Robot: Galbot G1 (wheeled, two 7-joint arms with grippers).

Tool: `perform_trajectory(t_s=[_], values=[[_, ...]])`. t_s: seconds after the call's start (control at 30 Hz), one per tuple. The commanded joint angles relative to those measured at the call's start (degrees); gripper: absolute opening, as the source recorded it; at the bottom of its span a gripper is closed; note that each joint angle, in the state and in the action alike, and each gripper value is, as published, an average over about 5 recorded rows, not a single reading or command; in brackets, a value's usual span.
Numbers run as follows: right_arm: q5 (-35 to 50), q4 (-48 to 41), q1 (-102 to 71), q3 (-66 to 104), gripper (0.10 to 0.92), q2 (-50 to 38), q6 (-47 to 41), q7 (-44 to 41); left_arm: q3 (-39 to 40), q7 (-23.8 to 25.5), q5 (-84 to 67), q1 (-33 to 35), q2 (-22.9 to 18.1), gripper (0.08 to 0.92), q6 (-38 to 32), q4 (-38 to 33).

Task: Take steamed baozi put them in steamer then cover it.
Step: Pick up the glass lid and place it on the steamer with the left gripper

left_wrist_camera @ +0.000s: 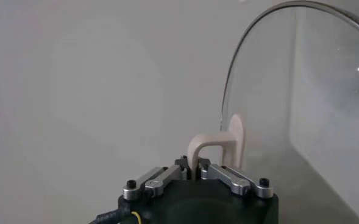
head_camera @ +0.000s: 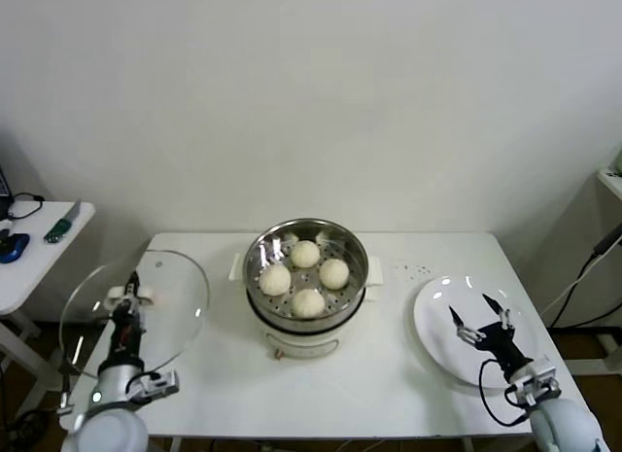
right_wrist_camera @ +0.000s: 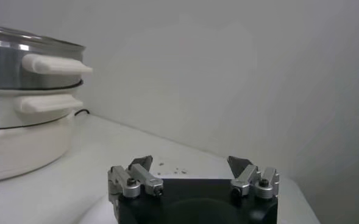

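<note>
On white table (head_camera: 408,374) against pale wall (head_camera: 311,83), steamer (head_camera: 307,277) stands uncovered

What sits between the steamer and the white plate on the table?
In the head view, only bare white table with a few small dark specks lies between the steamer and the plate.
</note>
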Motion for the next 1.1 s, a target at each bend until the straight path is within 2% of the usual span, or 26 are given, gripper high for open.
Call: perform_trajectory(t_s=[0.03,0.2,0.3,0.5,0.7,0.9,1.1], values=[[-0.9,-0.7,3.7,-3.4,0.823,-1.1,-0.8,0.8,7.4,2.2,-1.4,-2.2,8.6,0.158,12.7,-10.6],[-1.2,-1.1,4.5,-4.4,0.823,-0.5,-1.2,1.1,18.6,6.2,-0.7,-12.0,13.1,0.158,16.3,-9.7],[-1.6,-1.8,4.6,-4.3,0.823,0.6,-1.0,1.0,26.2,10.3,0.9,-19.7,12.3,0.158,17.8,-7.7],[-2.9,-3.4,4.1,-3.2,0.823,2.6,0.0,0.5,36.0,19.4,6.9,-32.6,4.1,0.158,18.1,-2.9],[-3.1,-4.3,3.2,-1.5,0.823,2.9,0.6,0.4,40.7,23.8,10.1,-40.2,-2.7,0.158,18.1,2.4],[-3.1,-4.3,2.2,0.0,0.823,2.9,0.9,0.3,42.9,26.1,13.3,-43.9,-11.2,0.158,18.1,7.8],[-2.9,-4.0,1.5,1.2,0.823,2.9,1.4,0.3,43.7,27.2,16.8,-42.8,-18.7,0.158,18.1,11.7]])
